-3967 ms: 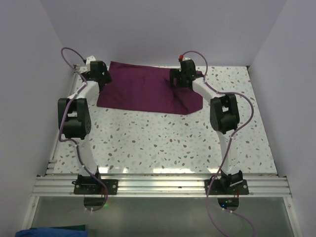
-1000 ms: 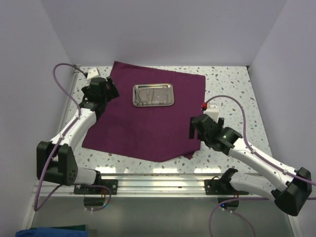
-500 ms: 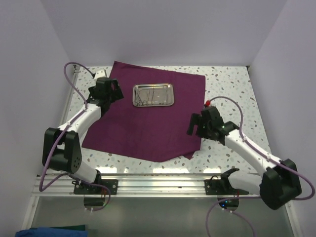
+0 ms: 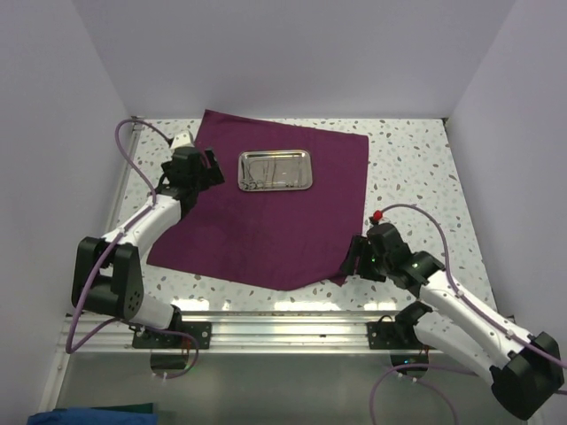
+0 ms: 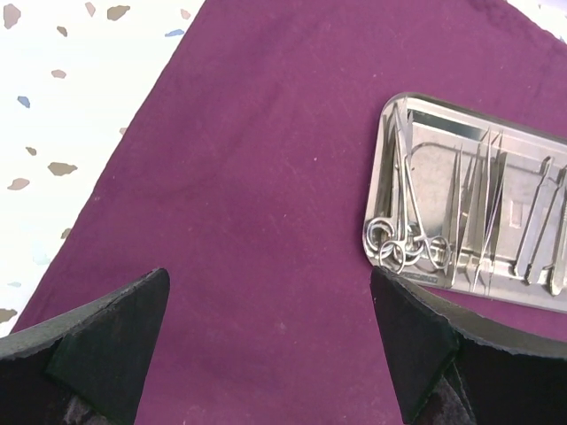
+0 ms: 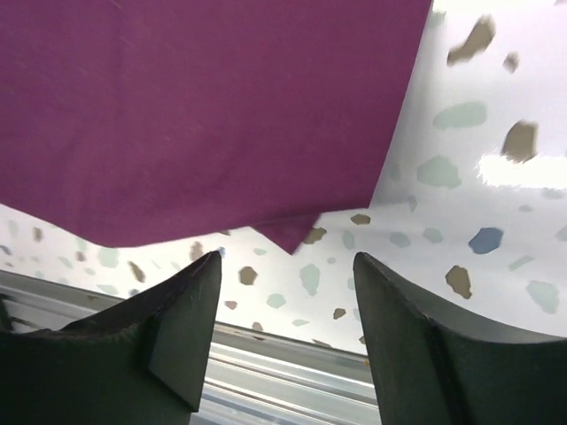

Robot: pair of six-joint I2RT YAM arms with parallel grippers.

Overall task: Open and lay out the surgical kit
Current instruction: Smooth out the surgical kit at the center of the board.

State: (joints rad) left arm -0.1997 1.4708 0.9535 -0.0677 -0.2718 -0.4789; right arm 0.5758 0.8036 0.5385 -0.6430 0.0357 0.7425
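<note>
The maroon cloth wrap (image 4: 266,212) lies spread flat on the speckled table. A shiny steel tray (image 4: 275,170) sits on its far part and holds several silver instruments (image 5: 478,221), with ring handles (image 5: 399,243) at its left end. My left gripper (image 4: 205,170) is open and empty, hovering over the cloth (image 5: 248,177) just left of the tray (image 5: 416,133). My right gripper (image 4: 352,261) is open and empty above the cloth's near right corner (image 6: 297,232), which has a small folded tip.
A metal rail (image 4: 283,332) runs along the table's near edge and also shows in the right wrist view (image 6: 292,372). White walls close the left, far and right sides. Bare speckled table (image 4: 416,177) lies right of the cloth.
The wrap went from folded to spread open, exposing the tray. Over the last second my right gripper moved nearer, to the cloth's near right corner; my left shifted slightly toward the tray.
</note>
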